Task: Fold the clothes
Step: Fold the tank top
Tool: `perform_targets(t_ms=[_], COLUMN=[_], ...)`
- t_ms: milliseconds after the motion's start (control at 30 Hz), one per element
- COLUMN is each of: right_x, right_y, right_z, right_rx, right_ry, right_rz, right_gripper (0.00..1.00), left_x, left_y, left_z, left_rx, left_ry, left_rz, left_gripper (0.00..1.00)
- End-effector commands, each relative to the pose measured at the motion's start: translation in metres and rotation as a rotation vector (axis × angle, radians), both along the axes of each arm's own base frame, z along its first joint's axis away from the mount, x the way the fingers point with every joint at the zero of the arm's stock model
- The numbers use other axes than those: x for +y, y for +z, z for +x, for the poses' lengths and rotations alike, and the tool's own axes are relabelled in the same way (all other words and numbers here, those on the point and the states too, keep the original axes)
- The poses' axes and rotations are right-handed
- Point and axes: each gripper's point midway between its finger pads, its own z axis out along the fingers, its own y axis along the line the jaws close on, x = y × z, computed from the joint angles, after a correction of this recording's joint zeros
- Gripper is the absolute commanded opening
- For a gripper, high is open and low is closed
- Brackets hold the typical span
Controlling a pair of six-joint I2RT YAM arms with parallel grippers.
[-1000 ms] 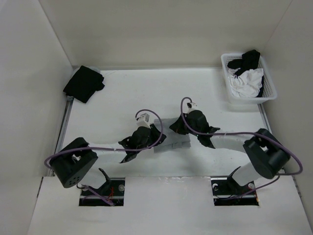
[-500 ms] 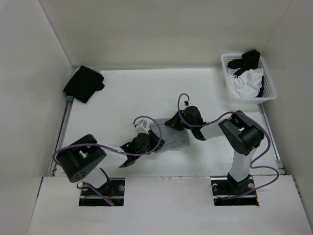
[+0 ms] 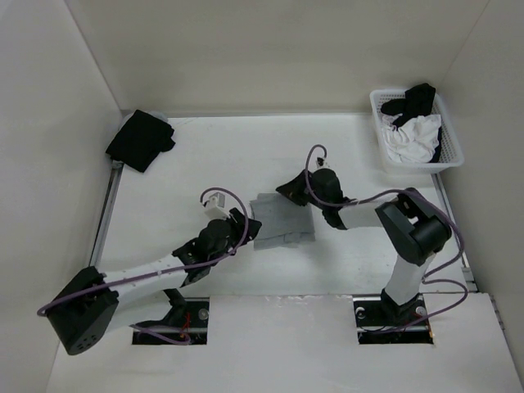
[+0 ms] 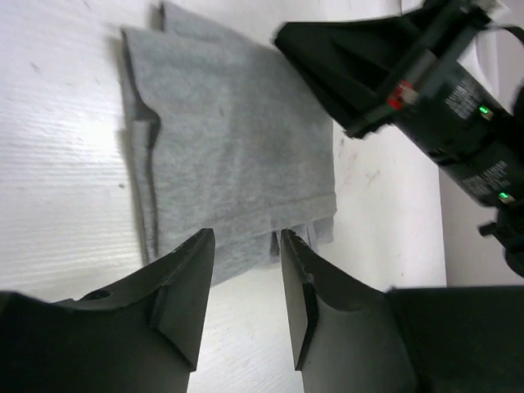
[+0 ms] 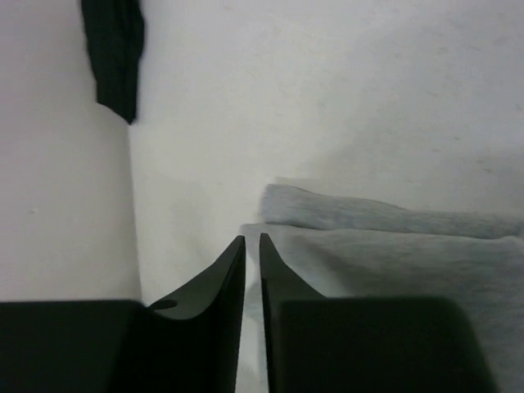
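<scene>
The clothes (image 3: 282,219) are one light grey garment, lying folded into a flat rectangle at the table's middle. In the left wrist view the clothes (image 4: 237,147) show a layered near edge. My left gripper (image 3: 244,225) sits just off the left edge. Here my left gripper (image 4: 246,246) is open, with the garment's near edge showing between its fingers but nothing held. My right gripper (image 3: 288,187) hovers at the far corner of the fold. In its own view the right gripper (image 5: 251,241) has its jaws a narrow slit apart, beside the clothes (image 5: 393,246), gripping nothing.
A white basket (image 3: 448,155) at the back right holds a white garment (image 3: 413,139) and a black one (image 3: 413,100). A black cloth bundle (image 3: 139,139) lies at the back left corner, and the black cloth bundle (image 5: 115,49) shows in the right wrist view. Walls enclose the table.
My left arm has drawn back to the left off the garment and its jaws have widened. The right gripper's jaws have parted slightly. The grey garment now lies folded and uncovered.
</scene>
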Motion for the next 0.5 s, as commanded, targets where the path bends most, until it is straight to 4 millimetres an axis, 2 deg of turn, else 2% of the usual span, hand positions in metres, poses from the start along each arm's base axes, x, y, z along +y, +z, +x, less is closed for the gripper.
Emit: perform_targets(t_ms=[0, 100, 200, 300, 467], right_x=[-0.002, -0.013, -0.036, -0.075, -0.147], right_y=[0.082, 0.109, 0.12, 0.118, 0.117], right_z=[0.006, -0.015, -0.038, -0.052, -0.066], right_rx=[-0.182, -0.265, -0.332, -0.37, -0.403], right_ry=[-0.01, 0.011, 0.009, -0.049, -0.249], right_rz=[0.097, 0.09, 0.045, -0.049, -0.226], right_gripper=[0.2, 0.34, 0.43, 0.48, 0.57], left_x=[0.031, 0.051, 0.064, 0.079, 0.109], left_y=[-0.004, -0.005, 0.0, 0.005, 0.006], left_z=[0.007, 0.011, 0.011, 0.011, 0.01], left_rx=[-0.018, -0.023, -0.031, -0.03, -0.002], left_ry=[0.076, 0.111, 0.124, 0.136, 0.186], left_rz=[0.109, 0.144, 0.15, 0.202, 0.268], left_gripper=[0.39, 0.45, 0.49, 0.51, 0.53])
